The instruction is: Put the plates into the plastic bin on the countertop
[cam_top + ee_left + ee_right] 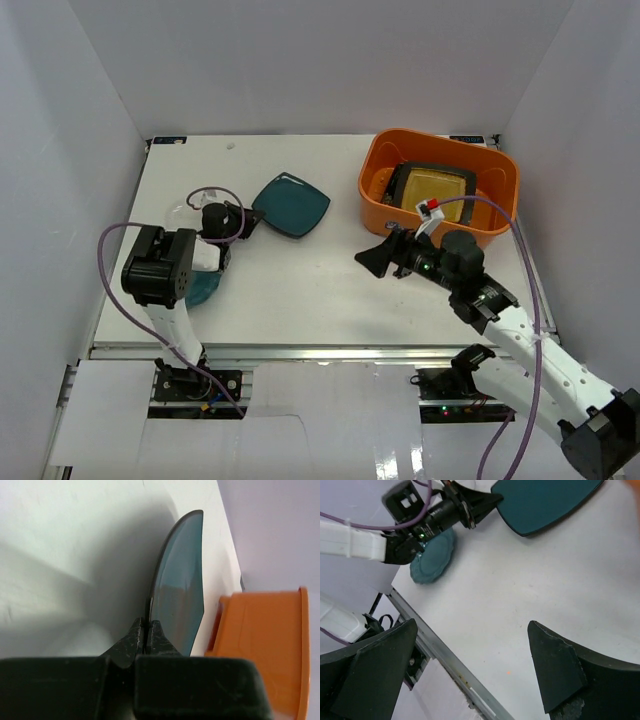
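Plainly white countertop (300, 290), white walls (300, 60); left gripper (146, 630) clamped on teal plate (180, 580) edge, right gripper (383, 252) wide

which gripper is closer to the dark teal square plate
Left. The left gripper is clamped on the edge of the dark teal plate; the right gripper hangs open off to its right, not touching it.

arms (530, 345): white links, black joints | cables (101, 250): purple | gripper fingers (555, 670): black, wedge-shaped | led (421, 534): green
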`<state>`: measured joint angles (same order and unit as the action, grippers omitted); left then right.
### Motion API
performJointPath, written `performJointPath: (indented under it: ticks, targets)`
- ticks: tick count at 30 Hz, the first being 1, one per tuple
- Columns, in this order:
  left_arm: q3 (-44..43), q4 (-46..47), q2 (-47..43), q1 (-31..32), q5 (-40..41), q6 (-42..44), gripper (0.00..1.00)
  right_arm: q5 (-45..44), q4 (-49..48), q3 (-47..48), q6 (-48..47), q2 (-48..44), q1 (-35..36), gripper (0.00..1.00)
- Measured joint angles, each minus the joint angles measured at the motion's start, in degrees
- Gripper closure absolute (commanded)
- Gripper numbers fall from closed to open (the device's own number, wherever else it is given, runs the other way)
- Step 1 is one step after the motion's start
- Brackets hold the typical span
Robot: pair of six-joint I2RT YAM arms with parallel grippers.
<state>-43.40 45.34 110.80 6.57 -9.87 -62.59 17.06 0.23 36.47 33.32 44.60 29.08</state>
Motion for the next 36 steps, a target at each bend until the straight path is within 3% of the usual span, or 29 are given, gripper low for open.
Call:
performJointPath:
  ticks: [7, 15, 21, 28, 31, 33, 34, 36]
  targets:
    - [13.1, -5.5, -15.3, 5.0, -2.7, 0.4, 1.00, -14.7, -8.4, -12.6, 11.3, 2.1, 13.2, 0.10]
    - [24.7, -15.1, -35.2, 5.1, -8.5, 0.0, 1.00, -23.8, -21.0, -24.3, 22.1, 5.9, 14.9, 0.10]
    - [30.6, -18.7, -45.9, 5.2, -15.4, -1.1, 1.00, -22.4, -31.7, -29.5, 27.2, 15.0, 15.0, 0.10]
    - [31.2, -22.5, -51.5, 5.3, -23.4, -0.5, 1.00, -16.1, -42.4, -27.4, 27.7, 23.7, 15.2, 0.10]
    - [31.3, -22.8, -52.3, 5.3, -26.9, -0.1, 1.00, -14.6, -46.0, -26.8, 28.0, 26.2, 15.3, 0.00]
    - [31.2, -23.0, -52.9, 5.3, -29.1, 0.3, 1.00, -14.1, -47.1, -26.8, 27.9, 26.8, 15.3, 0.22]
    - [31.2, -23.4, -53.4, 5.3, -30.2, 0.7, 1.00, -14.0, -47.6, -26.8, 28.0, 26.8, 15.3, 0.58]
    - [30.4, -25.5, -53.8, 5.4, -31.6, 1.9, 1.00, -13.6, -48.4, -26.7, 28.0, 26.1, 15.3, 0.80]
